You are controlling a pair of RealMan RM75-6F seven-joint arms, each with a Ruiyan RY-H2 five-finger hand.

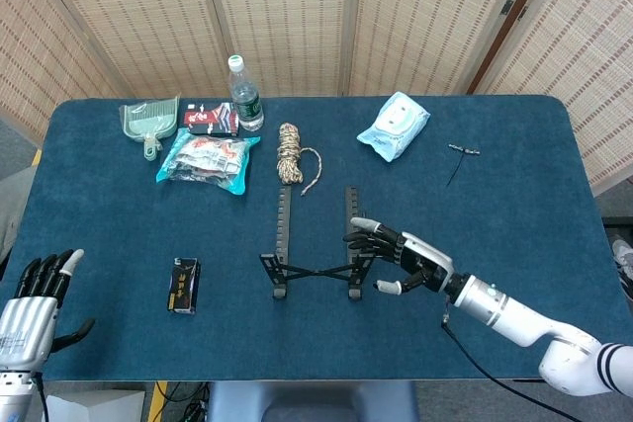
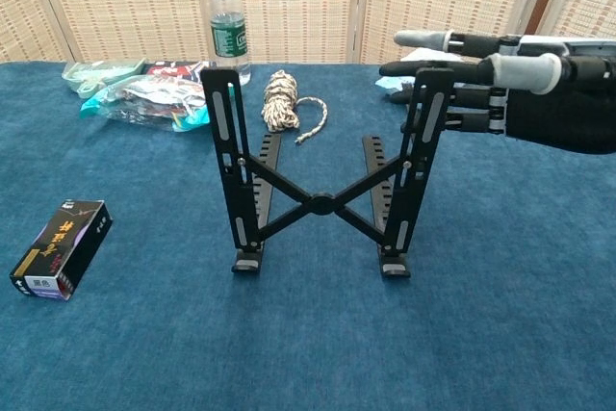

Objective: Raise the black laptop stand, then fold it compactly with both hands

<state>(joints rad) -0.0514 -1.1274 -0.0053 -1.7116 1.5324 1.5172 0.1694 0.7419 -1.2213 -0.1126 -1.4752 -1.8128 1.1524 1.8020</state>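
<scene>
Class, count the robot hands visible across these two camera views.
2: the left hand at the table's near-left edge, open, and the right hand at the black laptop stand's raised right arm.

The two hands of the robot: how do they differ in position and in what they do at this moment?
The right hand reaches over the table to the raised black laptop stand, fingers at its right upper rail; the left hand hangs off the table's near left edge, touching nothing. The right lies sideways, the left points forward. Both have their fingers spread apart.

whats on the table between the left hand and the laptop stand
A small black box lies on the cloth between the left hand and the laptop stand. The head view shows it; the chest view shows the box but not that hand.
</scene>
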